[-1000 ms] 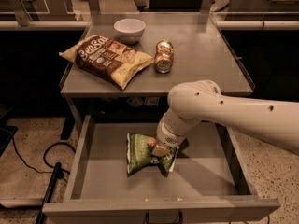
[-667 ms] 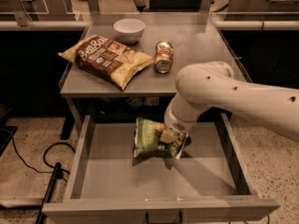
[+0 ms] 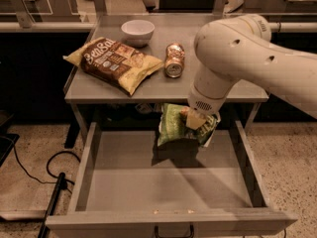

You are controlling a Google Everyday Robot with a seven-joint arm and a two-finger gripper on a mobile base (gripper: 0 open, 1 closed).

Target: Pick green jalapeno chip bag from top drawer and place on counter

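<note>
The green jalapeno chip bag [image 3: 174,125] hangs in the air above the open top drawer [image 3: 168,180], near the counter's front edge. My gripper [image 3: 195,120] is shut on the bag's right side and holds it up, with the white arm reaching in from the right. The drawer floor under the bag is bare; the dark handle [image 3: 173,231] shows on the drawer front. The counter [image 3: 233,78] stands behind and above the drawer.
On the counter lie a large brown-and-yellow chip bag [image 3: 114,63], a white bowl [image 3: 137,31] and a can on its side [image 3: 174,60]. A black cable [image 3: 52,182] runs on the floor at the left of the drawer.
My gripper has lifted the green bag out of the drawer, up and a little to the right, to about the height of the counter's edge.
</note>
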